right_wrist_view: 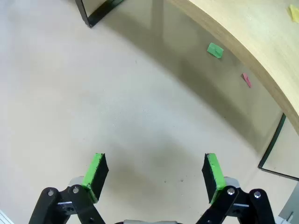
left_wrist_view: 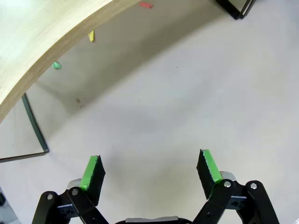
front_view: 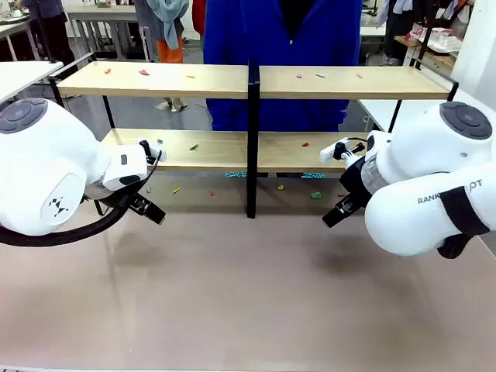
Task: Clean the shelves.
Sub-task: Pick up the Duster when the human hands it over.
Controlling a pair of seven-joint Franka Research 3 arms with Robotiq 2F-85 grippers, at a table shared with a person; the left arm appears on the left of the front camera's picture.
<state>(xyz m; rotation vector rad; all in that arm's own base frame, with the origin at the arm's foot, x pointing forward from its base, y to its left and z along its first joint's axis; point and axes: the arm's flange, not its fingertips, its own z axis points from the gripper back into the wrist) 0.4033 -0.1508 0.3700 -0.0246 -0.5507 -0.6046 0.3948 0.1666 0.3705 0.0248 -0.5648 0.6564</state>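
Note:
The shelves point(front_view: 201, 80) stand across the far half of the table: two long light-wood boards in a black frame with a centre post point(front_view: 253, 139). Small coloured scraps lie on both boards and on the tabletop beneath. My left gripper point(front_view: 151, 209) hovers low in front of the lower board's left part, open and empty. In the left wrist view its green pads point(left_wrist_view: 93, 171) spread wide over bare tabletop, with the board edge point(left_wrist_view: 28, 42) and a yellow scrap point(left_wrist_view: 91, 36) ahead. My right gripper point(front_view: 335, 215) mirrors it, open point(right_wrist_view: 154, 170), facing a green scrap point(right_wrist_view: 215, 49) under the board point(right_wrist_view: 252, 32).
A person in a blue coat point(front_view: 283, 46) stands behind the shelves. White tables point(front_view: 23, 74) flank the left and right. The grey-brown tabletop point(front_view: 248, 294) in front of both arms is open room. The frame's centre foot point(right_wrist_view: 96, 11) rests on the table.

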